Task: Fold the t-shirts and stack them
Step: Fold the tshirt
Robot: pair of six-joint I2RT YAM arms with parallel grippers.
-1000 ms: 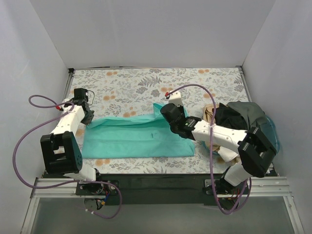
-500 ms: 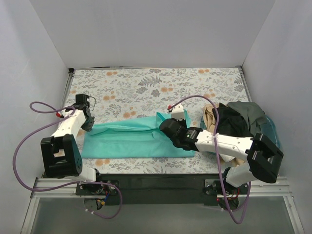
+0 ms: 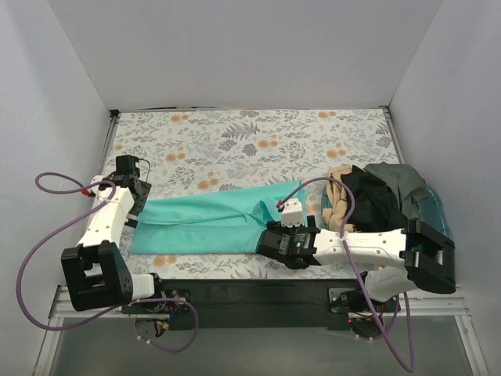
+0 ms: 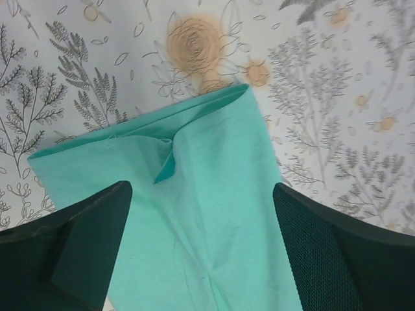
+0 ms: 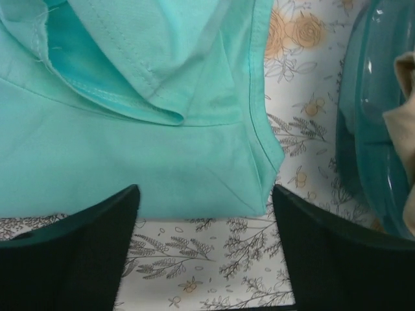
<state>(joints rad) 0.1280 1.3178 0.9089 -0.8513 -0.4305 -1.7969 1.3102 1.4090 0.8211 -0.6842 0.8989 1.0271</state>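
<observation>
Teal t-shirt [image 3: 203,223] lies flat in long band, lower centre of top view, on floral tablecloth [image 3: 235,133]. Your left gripper [image 3: 135,197] sits over its left end, fingers spread, nothing held. Your right gripper [image 3: 270,241] sits over its right end, likewise spread and empty. Black t-shirt [image 3: 368,188], grey-olive t-shirt [image 3: 399,176] and beige t-shirt [image 3: 338,188] heaped in blue tub [image 3: 434,211], right edge.

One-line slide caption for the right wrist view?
Open right gripper over an edge of the folded teal t-shirt, floral table beneath, blue tub alongside.
</observation>
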